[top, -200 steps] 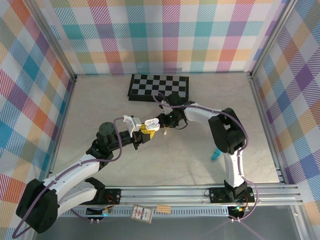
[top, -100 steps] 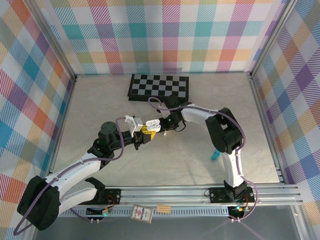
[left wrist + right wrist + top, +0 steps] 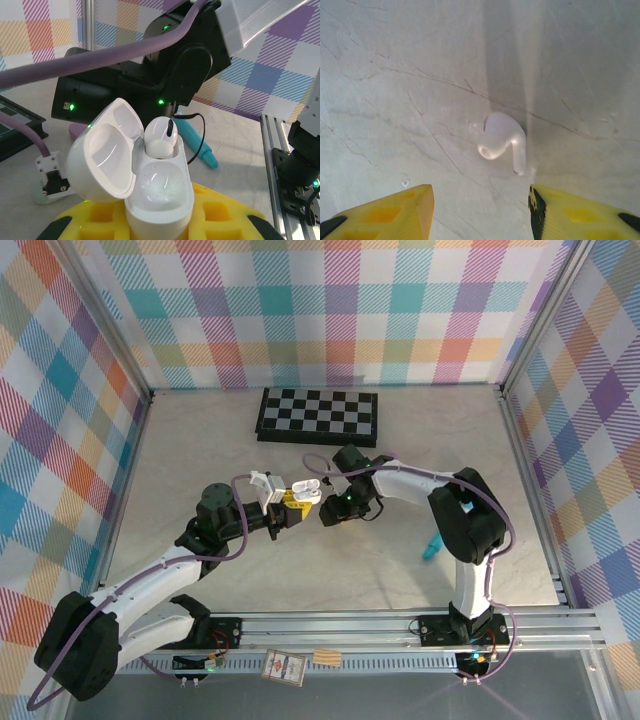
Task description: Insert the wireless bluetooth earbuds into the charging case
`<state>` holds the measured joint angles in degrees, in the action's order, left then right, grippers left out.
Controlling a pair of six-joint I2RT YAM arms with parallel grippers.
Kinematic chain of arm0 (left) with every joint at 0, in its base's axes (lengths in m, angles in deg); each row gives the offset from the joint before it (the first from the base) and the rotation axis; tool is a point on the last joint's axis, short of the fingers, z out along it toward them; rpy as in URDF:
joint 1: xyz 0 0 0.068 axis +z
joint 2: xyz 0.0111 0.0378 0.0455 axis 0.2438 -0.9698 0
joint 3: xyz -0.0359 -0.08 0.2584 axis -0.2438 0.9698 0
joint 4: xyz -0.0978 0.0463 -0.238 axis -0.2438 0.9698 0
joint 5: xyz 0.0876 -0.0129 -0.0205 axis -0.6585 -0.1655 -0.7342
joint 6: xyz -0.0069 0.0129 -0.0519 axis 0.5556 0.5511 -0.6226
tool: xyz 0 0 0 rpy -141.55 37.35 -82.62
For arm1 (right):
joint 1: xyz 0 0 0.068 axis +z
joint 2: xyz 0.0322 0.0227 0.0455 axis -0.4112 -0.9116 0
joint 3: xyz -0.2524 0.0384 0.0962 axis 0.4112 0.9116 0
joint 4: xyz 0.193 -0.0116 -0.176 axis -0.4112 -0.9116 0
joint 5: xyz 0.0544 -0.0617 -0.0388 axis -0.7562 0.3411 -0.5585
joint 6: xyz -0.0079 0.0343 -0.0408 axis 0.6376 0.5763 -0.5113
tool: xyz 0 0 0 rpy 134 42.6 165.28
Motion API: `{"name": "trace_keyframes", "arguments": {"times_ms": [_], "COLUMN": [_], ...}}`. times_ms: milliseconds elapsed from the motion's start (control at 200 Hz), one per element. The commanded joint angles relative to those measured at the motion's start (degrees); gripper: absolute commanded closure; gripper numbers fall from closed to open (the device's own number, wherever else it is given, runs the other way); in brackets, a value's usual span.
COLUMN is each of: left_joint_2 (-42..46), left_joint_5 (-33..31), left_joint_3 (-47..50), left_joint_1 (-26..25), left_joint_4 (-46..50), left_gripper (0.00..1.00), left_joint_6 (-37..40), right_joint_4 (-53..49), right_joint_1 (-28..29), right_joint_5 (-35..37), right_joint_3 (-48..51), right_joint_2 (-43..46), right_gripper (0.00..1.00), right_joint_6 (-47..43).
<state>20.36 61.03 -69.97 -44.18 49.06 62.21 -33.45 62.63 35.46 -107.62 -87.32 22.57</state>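
Observation:
My left gripper [image 3: 291, 504] is shut on the white charging case [image 3: 306, 489] and holds it above the table. In the left wrist view the charging case [image 3: 159, 192] stands between the yellow fingers [image 3: 220, 212], its lid [image 3: 102, 160] swung open to the left. One white earbud [image 3: 160, 138] sits in the far socket; the near socket looks empty. Another white earbud [image 3: 503, 140] lies on the marble table, just ahead of my right gripper [image 3: 481, 210]. That gripper is open, with a yellow finger [image 3: 390, 212] on each side and nothing between them. My right gripper [image 3: 334, 510] is low, just right of the case.
A folded checkerboard [image 3: 318, 413] lies at the back of the table. A teal stick [image 3: 430, 548] rests near the right arm's base. The aluminium rail [image 3: 400, 625] runs along the near edge, with a card [image 3: 283, 668] and a tan block [image 3: 327, 655] below it.
My right gripper has drawn away from the case towards the near side and dropped towards the table. The left arm and the case have stayed put.

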Motion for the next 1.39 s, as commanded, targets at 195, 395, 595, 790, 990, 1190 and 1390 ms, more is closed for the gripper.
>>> {"name": "trace_keyframes", "arguments": {"times_ms": [195, 395, 595, 790, 990, 1190, 1390], "left_joint_2": [4.2, 9.5, 9.5, 8.4, 7.6, 7.1, 6.9], "left_joint_5": [0.7, 0.5, 1.6, 2.4, 2.7, 3.0, 3.2], "left_joint_3": [1.3, 2.7, 2.2, 2.0, 2.1, 2.0, 2.0], "left_joint_1": [0.4, -0.3, -0.9, -1.0, -1.0, -1.0, -1.0], "left_joint_4": [-1.7, 1.9, 4.7, 4.1, 3.9, 3.6, 3.7], "left_gripper": [1.00, 1.00, 1.00, 1.00, 1.00, 1.00, 1.00], "left_joint_6": [2.9, 5.8, 7.1, 7.1, 7.2, 7.3, 7.2], "right_joint_4": [-14.2, -27.1, -37.2, -43.3, -46.4, -46.6, -45.5], "right_joint_1": [3.1, 4.8, 6.2, 7.1, 7.6, 7.6, 7.7], "right_joint_5": [11.7, 15.4, 17.6, 18.2, 18.8, 18.8, 20.1], "right_joint_3": [-13.6, -27.7, -39.7, -47.1, -50.1, -50.5, -50.5], "right_joint_2": [-4.5, -12.8, -20.8, -26.4, -29.6, -31.1, -32.4], "right_gripper": [0.47, 0.47, 0.48, 0.53, 0.58, 0.61, 0.67], "right_joint_6": [-2.8, -5.8, -7.4, -8.3, -9.0, -8.9, -8.0]}}
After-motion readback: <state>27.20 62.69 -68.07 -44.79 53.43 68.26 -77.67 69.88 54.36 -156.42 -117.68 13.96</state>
